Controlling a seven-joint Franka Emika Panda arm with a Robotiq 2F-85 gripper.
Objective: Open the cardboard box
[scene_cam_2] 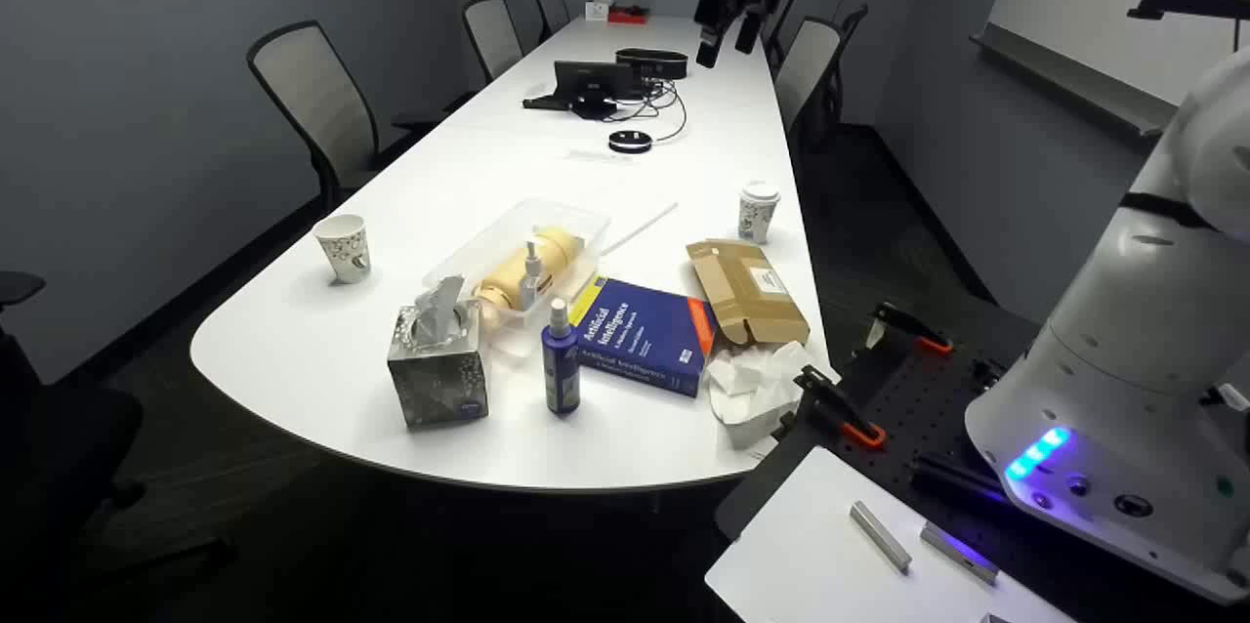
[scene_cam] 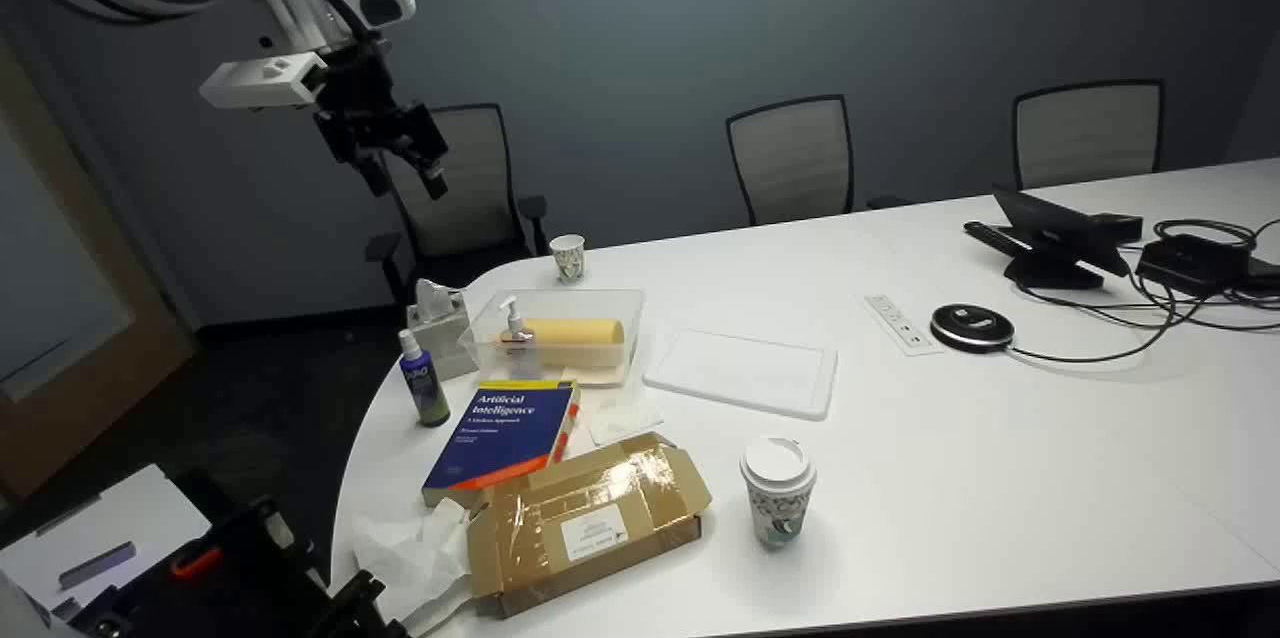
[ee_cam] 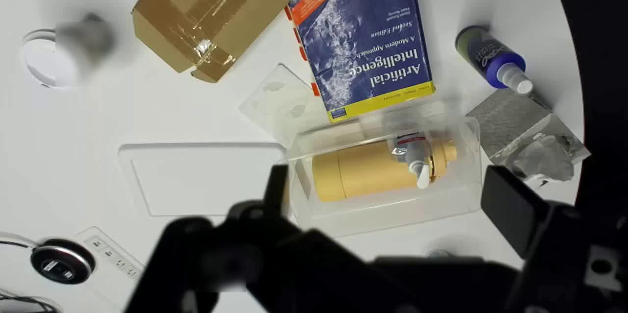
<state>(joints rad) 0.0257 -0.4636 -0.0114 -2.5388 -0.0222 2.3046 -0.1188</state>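
The cardboard box is flat and tan-brown with a white label and shiny tape on top. It lies on the white table beside the blue book. Its top panel lies flat, and flaps stick out at its ends. It also shows in an exterior view and at the top of the wrist view, where its upper part is cut off. My gripper is open and empty, high above the table and away from the box. In the wrist view the gripper's fingers stand wide apart over the clear plastic bin, not touching it.
A blue book and crumpled white paper lie against the box. A lidded paper cup stands close by. A clear bin holds a yellow bottle and a pump bottle. A spray bottle and tissue box stand near the edge.
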